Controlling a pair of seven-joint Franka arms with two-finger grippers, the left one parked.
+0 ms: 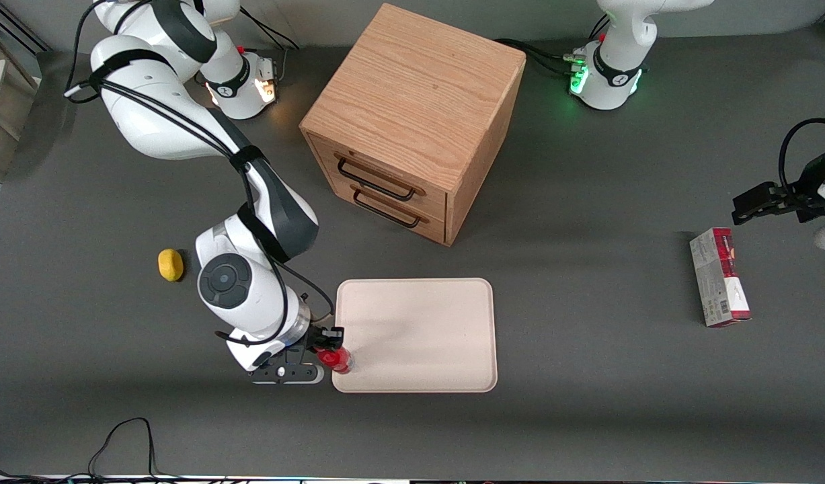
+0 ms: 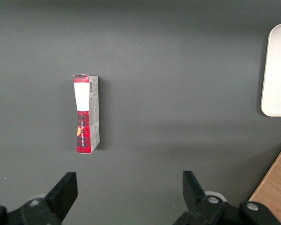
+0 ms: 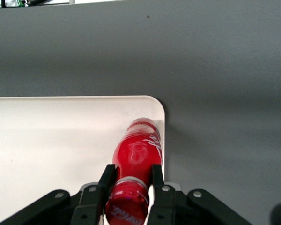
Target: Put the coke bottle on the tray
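Note:
The coke bottle (image 1: pixel 336 359), all red with a red cap, is over the corner of the cream tray (image 1: pixel 425 323) that is nearest the front camera, toward the working arm's end. My right gripper (image 1: pixel 330 348) is shut on the bottle's neck. In the right wrist view the two black fingers (image 3: pixel 107 176) grip the bottle (image 3: pixel 138 145) just below its cap. The bottle's body lies over the tray's rounded corner (image 3: pixel 51 136), close to the rim. Whether its base rests on the tray cannot be told. The tray's edge also shows in the left wrist view (image 2: pixel 277 70).
A wooden two-drawer cabinet (image 1: pixel 412 121) stands farther from the front camera than the tray. A yellow lemon (image 1: pixel 171 265) lies beside my arm, toward the working arm's end. A red-and-white carton (image 1: pixel 719 275) lies toward the parked arm's end and shows in the left wrist view (image 2: pixel 86 114).

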